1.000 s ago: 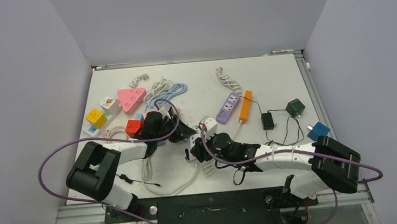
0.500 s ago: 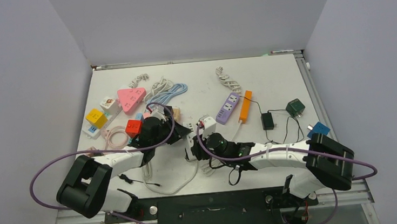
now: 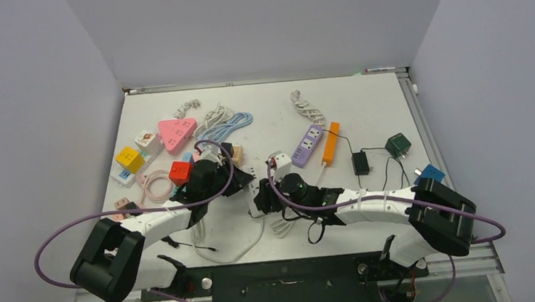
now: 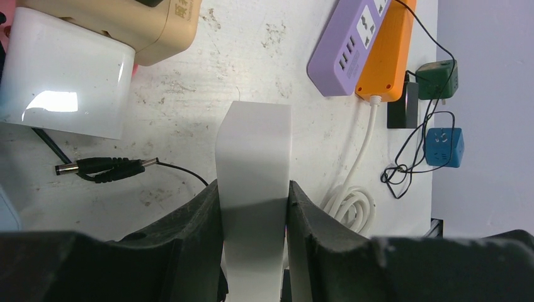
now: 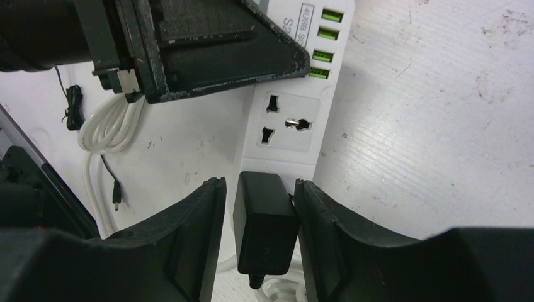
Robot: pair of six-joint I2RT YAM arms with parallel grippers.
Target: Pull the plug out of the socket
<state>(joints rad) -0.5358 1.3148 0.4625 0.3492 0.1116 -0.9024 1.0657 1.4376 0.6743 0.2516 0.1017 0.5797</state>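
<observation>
A white socket strip with green USB ports lies mid-table. My left gripper is shut on the strip's narrow body, and its black fingers show over the strip's far end in the right wrist view. A black plug sits at the strip's near end, slightly tilted; its pins are hidden. My right gripper stands open around the plug. The right finger is against it and a gap shows at the left finger. From above both grippers meet at the strip, left and right.
A purple strip and an orange strip lie behind to the right, with a black adapter, green adapter and blue cube. A pink triangle socket, yellow cube and red cube sit left. White cable coils nearby.
The right gripper's jaws have widened a little around the black plug. Both arms have shifted slightly left, with the left gripper still clamped on the white strip.
</observation>
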